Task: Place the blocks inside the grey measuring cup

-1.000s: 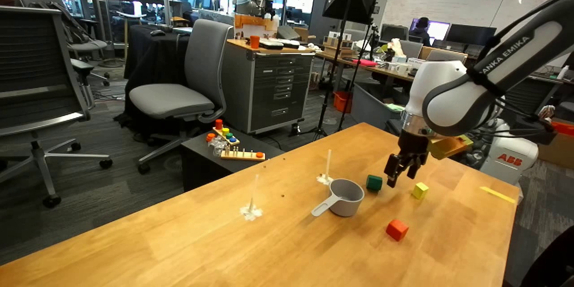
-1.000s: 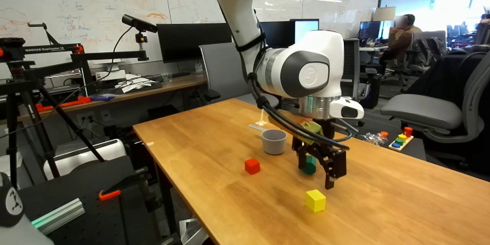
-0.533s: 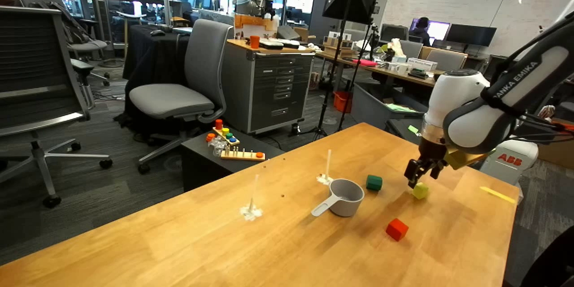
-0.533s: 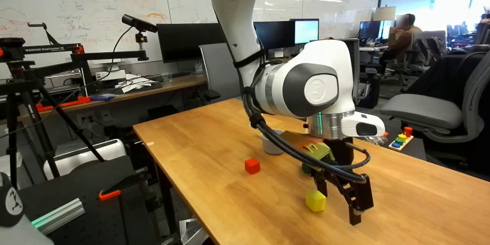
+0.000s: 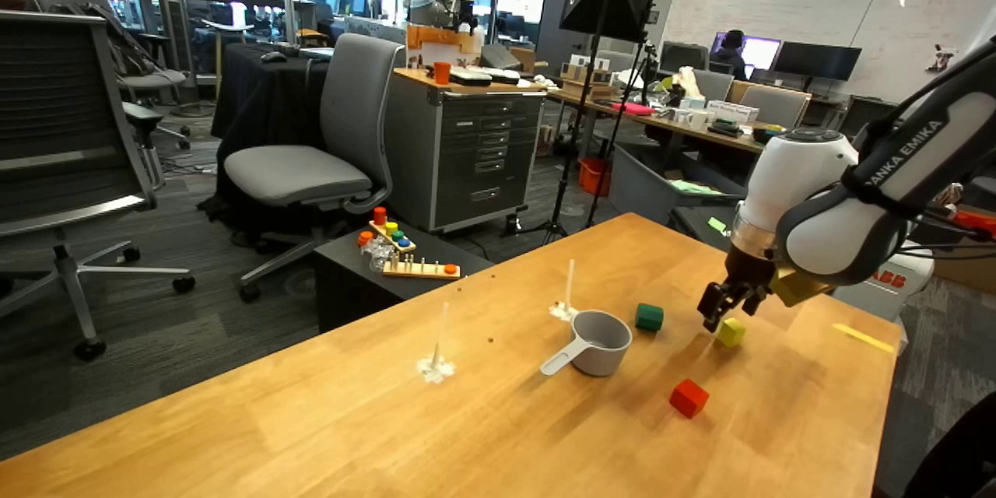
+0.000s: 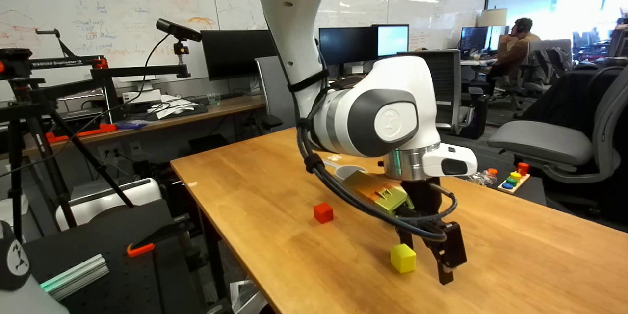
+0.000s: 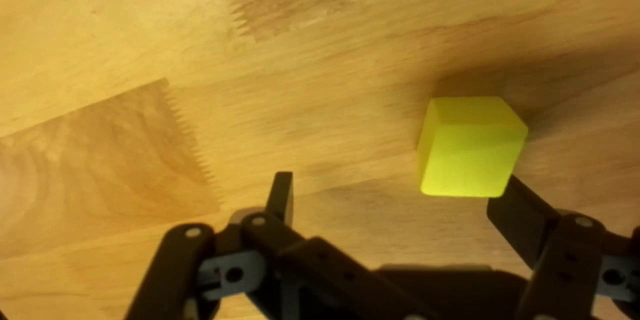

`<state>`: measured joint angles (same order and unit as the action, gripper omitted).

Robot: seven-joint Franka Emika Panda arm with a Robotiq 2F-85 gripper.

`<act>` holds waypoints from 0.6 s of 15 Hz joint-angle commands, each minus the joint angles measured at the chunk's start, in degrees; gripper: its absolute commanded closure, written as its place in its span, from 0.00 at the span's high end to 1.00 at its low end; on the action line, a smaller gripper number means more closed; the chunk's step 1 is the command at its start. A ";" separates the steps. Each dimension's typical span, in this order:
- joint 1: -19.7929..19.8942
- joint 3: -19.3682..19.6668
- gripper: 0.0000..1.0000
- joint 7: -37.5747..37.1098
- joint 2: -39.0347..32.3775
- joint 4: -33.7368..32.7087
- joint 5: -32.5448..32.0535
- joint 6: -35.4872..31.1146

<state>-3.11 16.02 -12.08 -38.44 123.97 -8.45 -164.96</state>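
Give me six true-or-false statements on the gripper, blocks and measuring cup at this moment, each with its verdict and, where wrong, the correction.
1. The gripper is open close to the yellow block. True.
2. The red block rests on the table in both exterior views. True.
3. The grey measuring cup is upside down. False: it stands upright, its opening facing up.
4. The green block lies outside the grey measuring cup. True.
5. The gripper is holding the red block. False: the red block lies on the table, well apart from the gripper.
6. The yellow block is inside the grey measuring cup. False: it sits on the table.
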 commanded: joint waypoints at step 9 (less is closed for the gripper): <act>-2.80 0.12 0.59 -1.33 -0.38 1.99 1.99 -2.48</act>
<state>-4.81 15.32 -12.33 -38.90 124.88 -7.45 -165.92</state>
